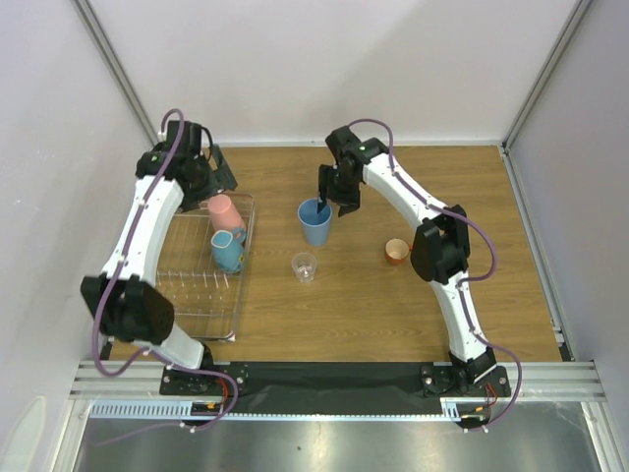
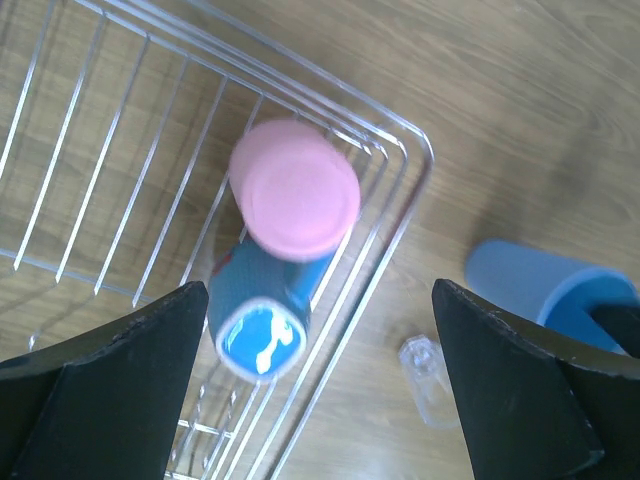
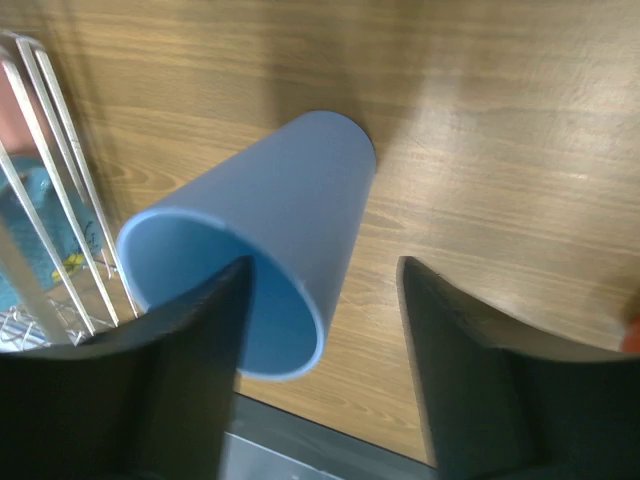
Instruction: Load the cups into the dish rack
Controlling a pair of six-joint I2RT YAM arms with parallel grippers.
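Observation:
The wire dish rack (image 1: 187, 295) stands at the left. In it the pink tumbler (image 1: 224, 210) stands upside down, and the blue-grey mug (image 1: 228, 251) sits beside it. My left gripper (image 1: 212, 179) hangs open and empty above the rack's far right corner. The left wrist view shows the pink tumbler (image 2: 295, 190), the mug (image 2: 258, 322) and the rack rim (image 2: 405, 210). The light-blue tumbler (image 1: 314, 224) stands upright on the table. My right gripper (image 1: 331, 206) is open astride its wall (image 3: 280, 225), one finger inside and one outside, apart from it.
The tiny clear glass (image 1: 305, 266) stands on the table just in front of the tumbler and also shows in the left wrist view (image 2: 428, 380). The orange mug (image 1: 396, 252) stands to the right. White walls close in the table at the back and sides.

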